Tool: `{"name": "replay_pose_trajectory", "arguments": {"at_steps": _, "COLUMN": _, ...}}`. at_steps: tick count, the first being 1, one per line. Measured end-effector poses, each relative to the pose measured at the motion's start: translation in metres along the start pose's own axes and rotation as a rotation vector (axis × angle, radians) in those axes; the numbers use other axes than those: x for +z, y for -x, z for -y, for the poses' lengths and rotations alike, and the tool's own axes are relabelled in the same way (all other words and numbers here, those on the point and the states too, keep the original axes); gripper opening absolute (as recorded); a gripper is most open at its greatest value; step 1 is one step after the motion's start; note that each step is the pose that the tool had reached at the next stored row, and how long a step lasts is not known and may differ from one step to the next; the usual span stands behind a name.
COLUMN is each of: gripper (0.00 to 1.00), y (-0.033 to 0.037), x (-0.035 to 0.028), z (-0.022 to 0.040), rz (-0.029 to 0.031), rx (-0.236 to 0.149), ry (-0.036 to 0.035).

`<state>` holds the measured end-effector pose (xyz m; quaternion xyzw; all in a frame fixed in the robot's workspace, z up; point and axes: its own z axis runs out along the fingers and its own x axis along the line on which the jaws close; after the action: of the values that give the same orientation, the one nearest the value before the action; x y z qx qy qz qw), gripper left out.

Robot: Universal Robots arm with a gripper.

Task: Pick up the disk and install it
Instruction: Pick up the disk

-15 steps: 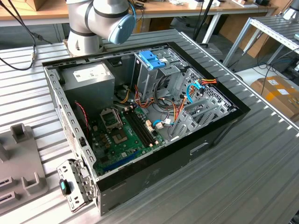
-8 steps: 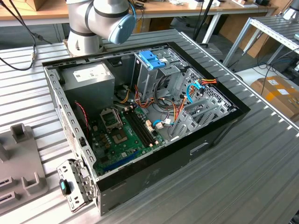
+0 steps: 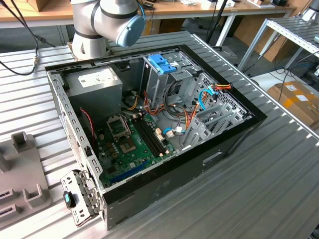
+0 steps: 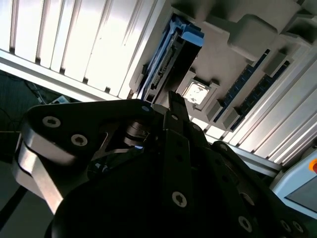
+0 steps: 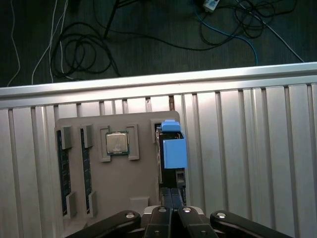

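Note:
The disk (image 5: 172, 154) stands on edge in a slot of a grey fixture tray (image 5: 143, 183), a black drive with light-blue rails and a blue tab at its top. In the second wrist view the disk (image 4: 166, 59) lies just beyond my fingertips. My gripper (image 5: 172, 198) hangs over the disk's near end, in line with it, fingers pressed together with nothing seen between them. One black finger (image 4: 177, 116) points at the disk. The open computer case (image 3: 234, 134) lies on the slatted metal table, with a drive cage (image 3: 162, 82) at its back.
The tray also holds a processor chip (image 5: 117, 143) and memory sticks (image 5: 63, 173). A blue latch piece (image 3: 160, 63) tops the drive cage. Loose cables (image 3: 187, 122) cross the case interior. Floor cables (image 5: 84, 44) lie past the table edge. The arm's base (image 3: 99, 25) stands behind the case.

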<state>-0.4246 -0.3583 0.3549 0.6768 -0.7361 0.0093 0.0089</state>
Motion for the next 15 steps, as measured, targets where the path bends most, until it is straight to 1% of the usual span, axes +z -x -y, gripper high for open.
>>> {"name": "replay_pose_trajectory", "arguments": {"at_steps": 12, "gripper": 0.11, "y": 0.0001, "x": 0.0002, "z": 0.0018, "rz": 0.0, "rx": 0.0, "ry": 0.0001}}
{"name": "replay_pose_trajectory", "arguments": {"at_steps": 15, "gripper": 0.11, "y": -0.0003, "x": 0.0013, "z": 0.0006, "rz": 0.0, "rx": -0.001, "ry": 0.0001}}
